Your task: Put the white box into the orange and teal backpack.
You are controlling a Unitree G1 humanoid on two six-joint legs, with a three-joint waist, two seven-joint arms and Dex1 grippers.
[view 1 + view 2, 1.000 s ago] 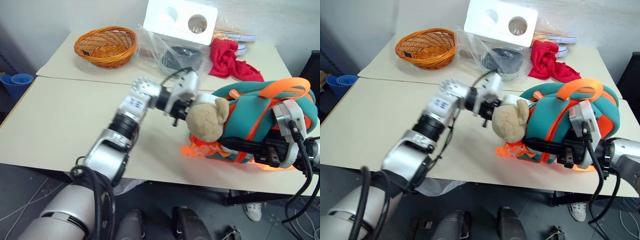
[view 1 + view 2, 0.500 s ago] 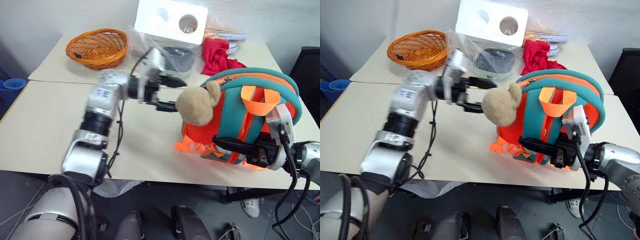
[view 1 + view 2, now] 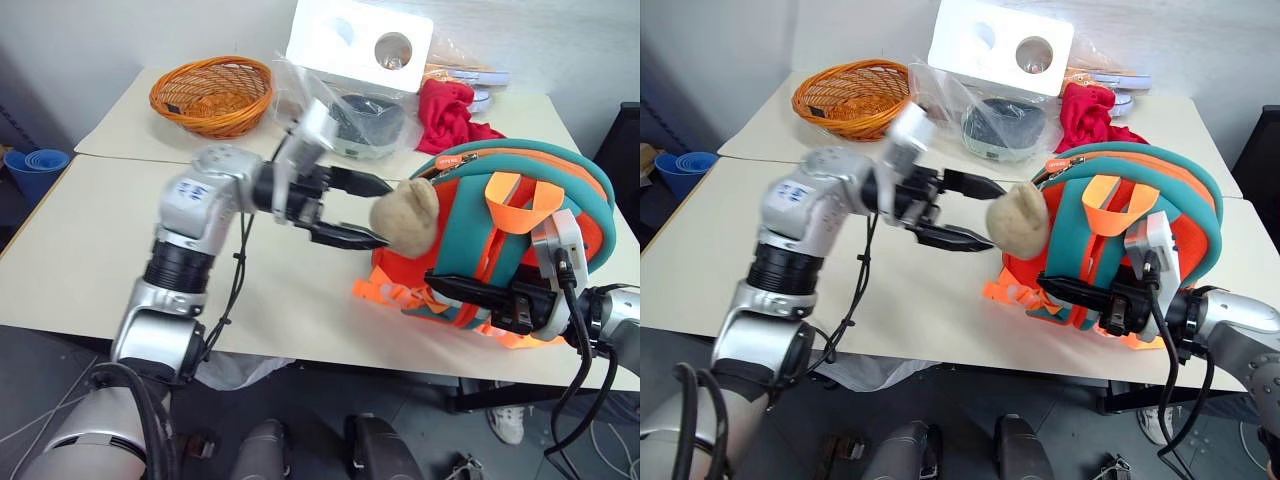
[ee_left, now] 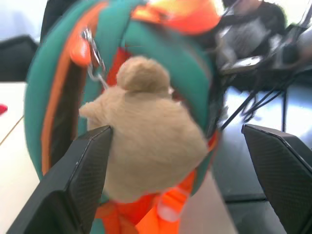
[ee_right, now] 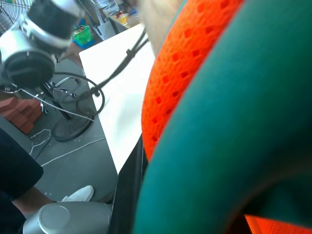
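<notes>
Soft orange and teal fabric backpack [image 3: 520,215]: padded matt cloth, orange mesh panel, woven webbing straps. Fuzzy tan plush toy [image 3: 405,215] just off left gripper [image 3: 372,212] tips; black fingers [image 4: 83,180] finely textured matt plastic. Farther behind: woven orange wicker basket [image 3: 212,92], crinkly glossy clear plastic bag [image 3: 330,100], matt white foam block [image 3: 360,45], crumpled red cloth [image 3: 455,115].

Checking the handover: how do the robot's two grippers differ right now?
The left gripper is open, fingers spread either side of the tan plush toy, holding nothing. The right gripper is shut against the lower front of the orange and teal backpack. Both point at the backpack.
</notes>
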